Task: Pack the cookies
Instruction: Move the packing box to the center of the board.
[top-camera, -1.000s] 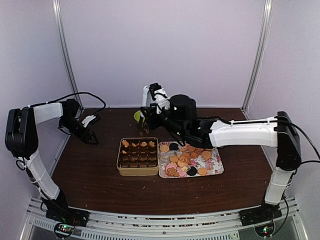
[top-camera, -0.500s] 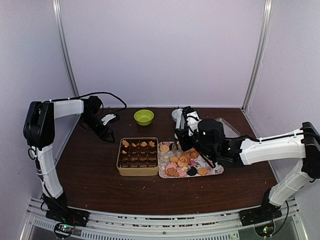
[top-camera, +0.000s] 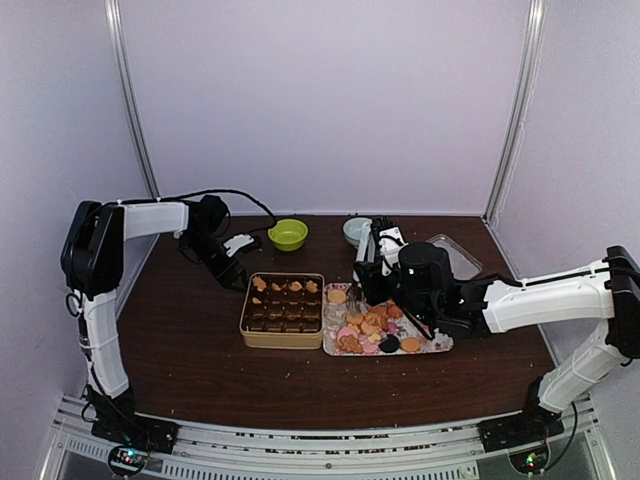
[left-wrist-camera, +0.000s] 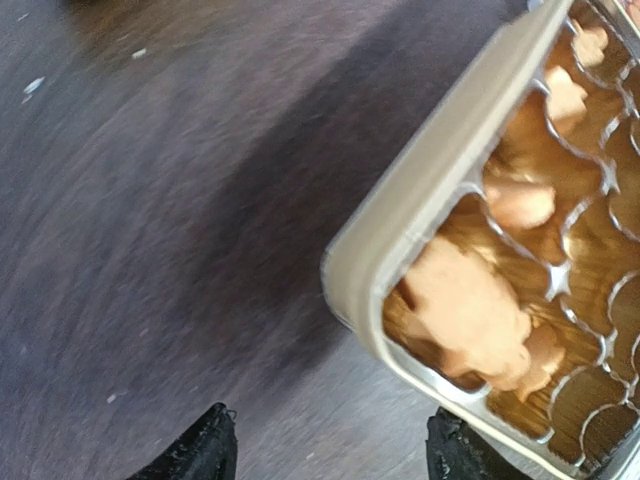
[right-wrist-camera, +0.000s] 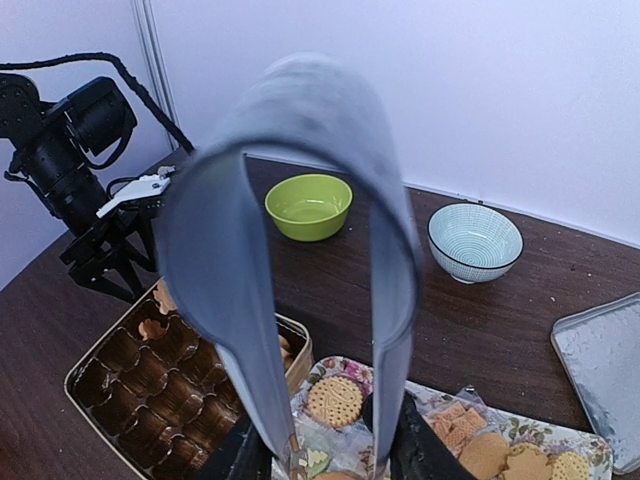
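My left gripper (left-wrist-camera: 330, 455) stands spread and empty beside the tin's (left-wrist-camera: 440, 190) corner. My right gripper (right-wrist-camera: 325, 455) pinches grey tongs (right-wrist-camera: 290, 130) over the floral tray (right-wrist-camera: 520, 430), where most cookies (right-wrist-camera: 335, 400) lie; a few sit in the tin's far cups.

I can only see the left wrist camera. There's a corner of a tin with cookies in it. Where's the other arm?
Observer: The right gripper is over the flowery tray right next to your tin, pinching grey tongs above a pile of loose cookies.
Operator: Is my tin nearly full?
Observer: No. Cookies sit mainly in its far row. The nearer plastic cups look empty.
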